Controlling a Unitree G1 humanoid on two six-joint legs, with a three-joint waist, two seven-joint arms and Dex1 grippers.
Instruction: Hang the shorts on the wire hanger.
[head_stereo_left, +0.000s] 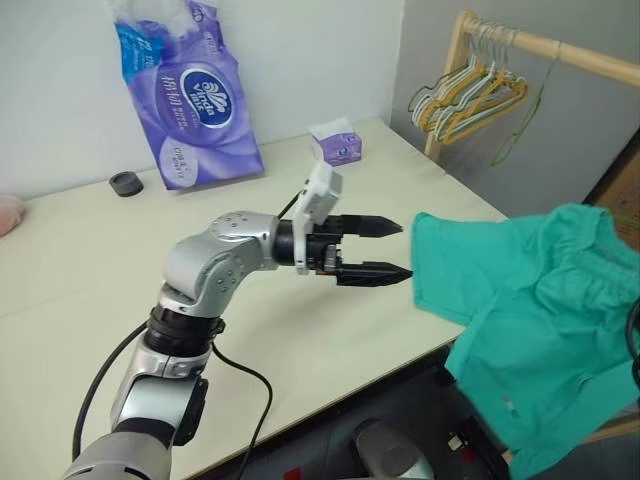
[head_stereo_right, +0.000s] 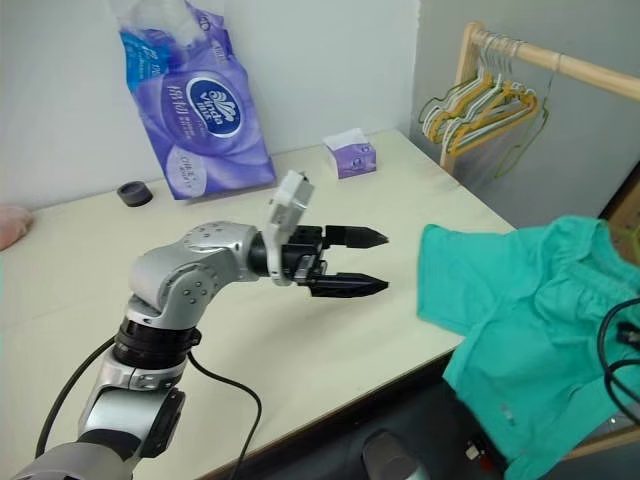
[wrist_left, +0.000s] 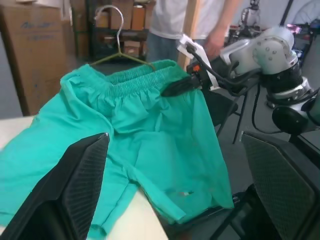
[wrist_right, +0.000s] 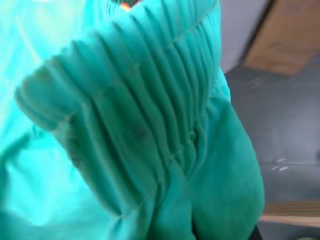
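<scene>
The shorts (head_stereo_left: 540, 320) hang off the right end of the table (head_stereo_left: 90, 290). The stretchy waistband is up and the two wide legs point down, so the long way of the shorts runs across, side to side. One leg corner lies on the table edge and the rest droops past it toward the floor. The wire hanger (wrist_left: 119, 47) sits inside the top of the shorts, with its curved hook sticking up above the waistband. The right claw (wrist_left: 182, 86) is shut tight on the shorts, pinching the waistband at one end and holding it up. In the right wrist view the bunched folds of the waistband are very close to the camera. The left claw (head_stereo_left: 388, 250) is wide open and holds nothing. It points sideways at the shorts, and its tips are much higher than the leg corner on the table and not touching. Farther back on the table stand a purple tissue pack (head_stereo_left: 190, 95), a small tissue box (head_stereo_left: 337, 143) and a little black ring (head_stereo_left: 126, 184). A wooden rack (head_stereo_left: 560, 50) with bunched hangers (head_stereo_left: 470, 95) stands past the table.
</scene>
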